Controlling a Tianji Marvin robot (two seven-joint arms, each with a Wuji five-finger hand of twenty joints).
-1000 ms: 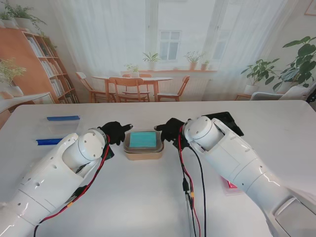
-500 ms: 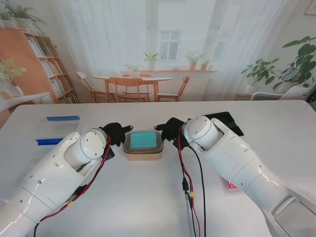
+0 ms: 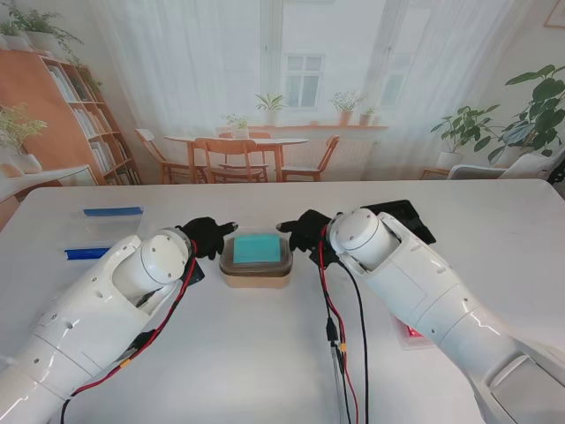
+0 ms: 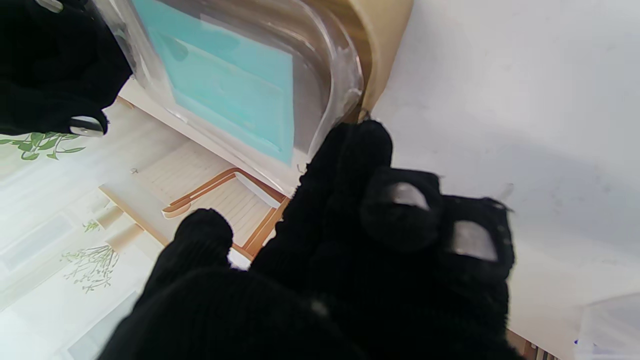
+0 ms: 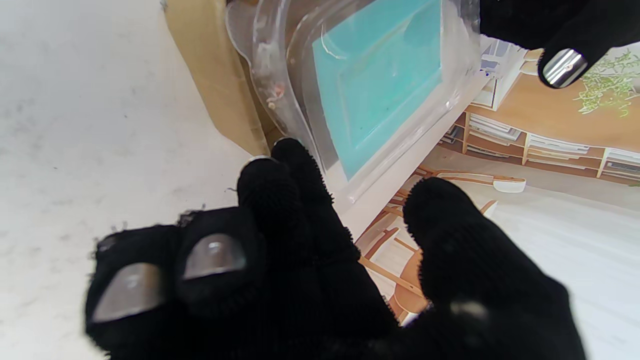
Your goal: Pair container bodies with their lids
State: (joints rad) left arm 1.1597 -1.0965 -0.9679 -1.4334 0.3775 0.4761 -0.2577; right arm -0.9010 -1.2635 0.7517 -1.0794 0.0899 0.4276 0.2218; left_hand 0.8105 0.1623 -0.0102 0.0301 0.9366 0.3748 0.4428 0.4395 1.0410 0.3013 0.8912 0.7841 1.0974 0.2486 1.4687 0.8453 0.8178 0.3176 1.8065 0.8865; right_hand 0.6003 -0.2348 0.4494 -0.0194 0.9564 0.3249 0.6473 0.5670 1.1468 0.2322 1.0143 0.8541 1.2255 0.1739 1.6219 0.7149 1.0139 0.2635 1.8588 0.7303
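— Little is changed since earlier: the clear lid (image 3: 255, 250) is kept level on the tan box (image 3: 256, 276), mid-table.

— And the left hand (image 3: 207, 237), the right hand (image 3: 305, 233)?

— Fingertips are pressed against opposite lid edges.

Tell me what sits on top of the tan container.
A clear lid with a teal panel covers the tan container. Fingers of the left hand and right hand are at its two sides. The lid and panel hide whatever is inside.
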